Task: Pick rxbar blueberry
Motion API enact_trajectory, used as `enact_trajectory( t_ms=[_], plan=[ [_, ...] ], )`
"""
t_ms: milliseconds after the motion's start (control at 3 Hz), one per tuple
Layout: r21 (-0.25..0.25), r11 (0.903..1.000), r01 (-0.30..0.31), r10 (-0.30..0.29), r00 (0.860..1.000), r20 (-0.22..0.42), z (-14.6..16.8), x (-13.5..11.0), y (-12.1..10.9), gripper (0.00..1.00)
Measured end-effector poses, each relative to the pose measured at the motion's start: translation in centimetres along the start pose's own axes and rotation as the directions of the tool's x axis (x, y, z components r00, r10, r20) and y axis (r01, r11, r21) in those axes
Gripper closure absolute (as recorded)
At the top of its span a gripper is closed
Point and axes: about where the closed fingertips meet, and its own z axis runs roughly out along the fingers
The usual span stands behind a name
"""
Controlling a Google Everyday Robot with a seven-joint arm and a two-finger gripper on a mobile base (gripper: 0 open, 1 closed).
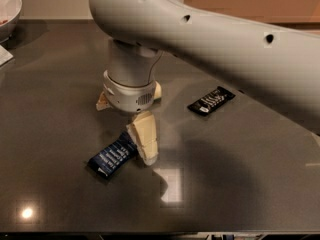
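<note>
The rxbar blueberry (113,155) is a flat bar in a dark blue wrapper with white lettering. It lies on the dark table (240,184), left of the middle and towards the front. My gripper (143,145) hangs from the big white arm (210,39). It is low over the table, right at the bar's right end and covering that end. I cannot tell whether it touches the bar.
A black-wrapped bar with white lettering (211,100) lies to the right, further back. A white bowl (7,11) stands at the far left corner, with a bit of white paper (4,55) below it. The arm spans the upper right of the view.
</note>
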Motion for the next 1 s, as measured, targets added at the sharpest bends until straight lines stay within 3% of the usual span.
enact_trajectory(
  t_ms=[667, 1000],
  plan=[
    [-0.015, 0.9997, 0.022, -0.022, 1.000, -0.005, 2.4, -1.7, 1.3, 0.00],
    [-0.026, 0.9993, 0.026, -0.026, 1.000, -0.005, 3.3, -2.3, 1.7, 0.18]
  ],
)
